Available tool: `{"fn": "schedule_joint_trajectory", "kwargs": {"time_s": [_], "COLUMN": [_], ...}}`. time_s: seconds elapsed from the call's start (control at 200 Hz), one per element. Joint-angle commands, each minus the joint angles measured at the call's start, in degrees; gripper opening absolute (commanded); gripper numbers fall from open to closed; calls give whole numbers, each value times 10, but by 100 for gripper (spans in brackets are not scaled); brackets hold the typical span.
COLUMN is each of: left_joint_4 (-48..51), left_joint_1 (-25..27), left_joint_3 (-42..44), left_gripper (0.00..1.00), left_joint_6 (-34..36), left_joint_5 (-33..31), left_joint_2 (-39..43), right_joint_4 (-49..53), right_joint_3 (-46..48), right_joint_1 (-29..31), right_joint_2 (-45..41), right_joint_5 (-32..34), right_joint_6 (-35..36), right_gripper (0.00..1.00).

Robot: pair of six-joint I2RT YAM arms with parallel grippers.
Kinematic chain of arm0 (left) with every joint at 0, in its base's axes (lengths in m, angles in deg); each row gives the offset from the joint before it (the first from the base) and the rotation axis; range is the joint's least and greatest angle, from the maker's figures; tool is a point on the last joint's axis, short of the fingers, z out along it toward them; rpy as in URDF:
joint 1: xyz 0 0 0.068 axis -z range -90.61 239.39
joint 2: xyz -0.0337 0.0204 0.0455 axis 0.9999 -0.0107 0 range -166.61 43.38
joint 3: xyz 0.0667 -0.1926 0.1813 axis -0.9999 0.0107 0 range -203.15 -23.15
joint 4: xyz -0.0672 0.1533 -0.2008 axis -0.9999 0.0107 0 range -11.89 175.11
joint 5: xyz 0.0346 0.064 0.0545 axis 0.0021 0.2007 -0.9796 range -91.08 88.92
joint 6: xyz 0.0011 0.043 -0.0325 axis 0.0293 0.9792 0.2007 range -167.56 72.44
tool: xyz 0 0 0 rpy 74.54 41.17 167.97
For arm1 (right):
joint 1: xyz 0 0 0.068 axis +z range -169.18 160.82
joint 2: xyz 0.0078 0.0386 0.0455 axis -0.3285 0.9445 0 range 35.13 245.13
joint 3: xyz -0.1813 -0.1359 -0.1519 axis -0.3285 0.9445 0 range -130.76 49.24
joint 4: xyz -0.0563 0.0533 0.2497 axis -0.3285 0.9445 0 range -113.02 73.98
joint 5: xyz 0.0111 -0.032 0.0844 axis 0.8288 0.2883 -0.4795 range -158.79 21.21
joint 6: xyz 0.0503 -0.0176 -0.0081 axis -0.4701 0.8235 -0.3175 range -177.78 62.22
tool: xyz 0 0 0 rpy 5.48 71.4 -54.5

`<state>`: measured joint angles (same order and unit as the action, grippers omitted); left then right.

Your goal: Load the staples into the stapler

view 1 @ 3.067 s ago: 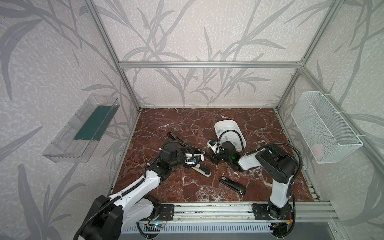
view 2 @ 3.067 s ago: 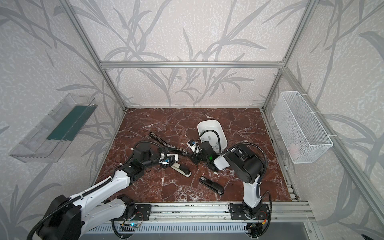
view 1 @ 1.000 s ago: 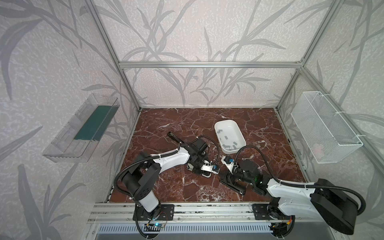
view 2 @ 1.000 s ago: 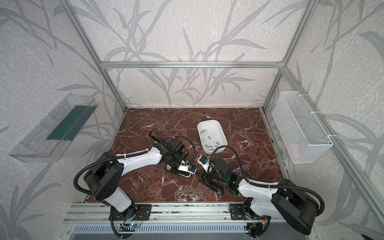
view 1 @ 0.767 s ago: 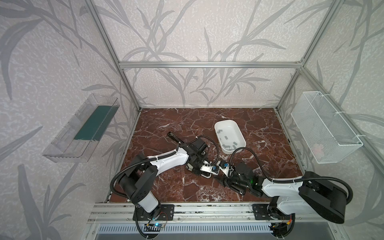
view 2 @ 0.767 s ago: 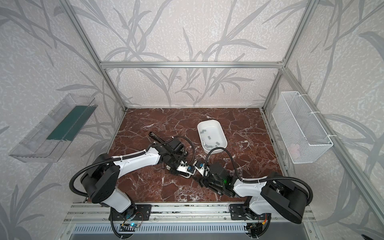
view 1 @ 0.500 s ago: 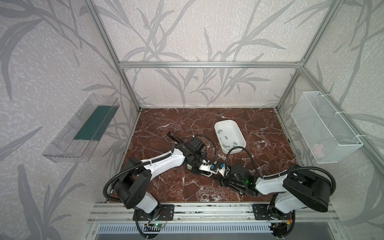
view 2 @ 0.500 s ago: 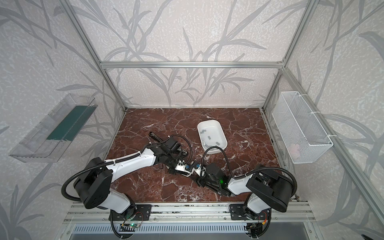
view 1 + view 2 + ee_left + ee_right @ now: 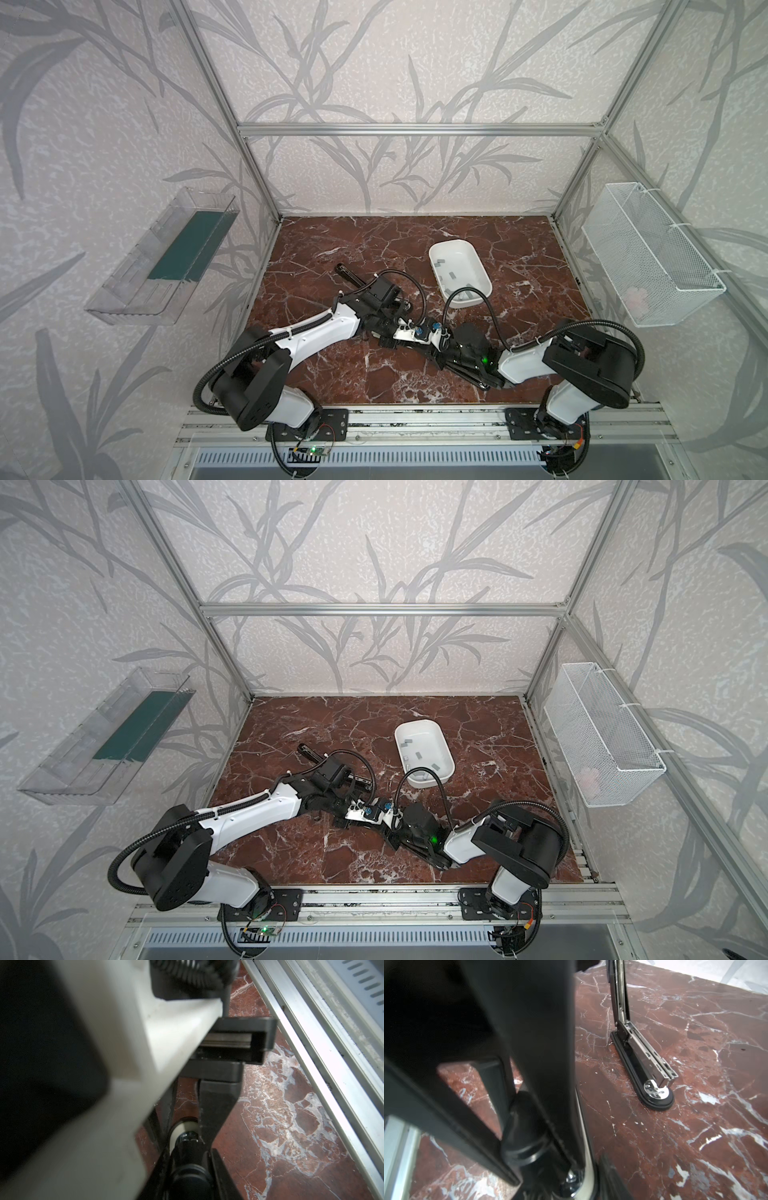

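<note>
Well apart from both grippers, staples (image 9: 440,262) lie in the white tray (image 9: 487,279).
Left gripper (image 9: 187,1132) is closed; right gripper (image 9: 444,350), at the white-and-black stapler (image 9: 482,384), has jaws hidden.

My left arm (image 9: 316,336) and right arm (image 9: 523,361) meet low at front middle, barring passage there. The open stapler (image 9: 348,276) lies just behind the left, the tray (image 9: 478,266) behind the right. I see bare surface (image 9: 415,235) along the back and far right.
</note>
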<state>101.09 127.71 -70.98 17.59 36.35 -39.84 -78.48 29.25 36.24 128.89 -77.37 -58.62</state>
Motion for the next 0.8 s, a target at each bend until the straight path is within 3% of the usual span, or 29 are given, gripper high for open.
{"fn": "schedule_joint_trajectory", "kwargs": {"time_s": [0.0,0.29,0.535,0.795], "left_joint_4": [-25,-34,-100,-115], "left_joint_1": [2,-50,-83,-111], "left_joint_3": [-11,-8,34,42], "left_gripper": [16,16,16,15], "left_joint_6": [-5,-13,-61,-77], "left_joint_5": [49,129,151,176], "left_joint_2": [1,10,59,72], "right_joint_4": [-33,-77,-219,-163], "right_joint_3": [-24,0,41,35], "right_joint_1": [12,12,14,18], "right_joint_2": [15,79,171,168], "right_joint_5": [-9,1,27,44], "right_joint_6": [11,6,2,28], "right_gripper": [21,0,0,0]}}
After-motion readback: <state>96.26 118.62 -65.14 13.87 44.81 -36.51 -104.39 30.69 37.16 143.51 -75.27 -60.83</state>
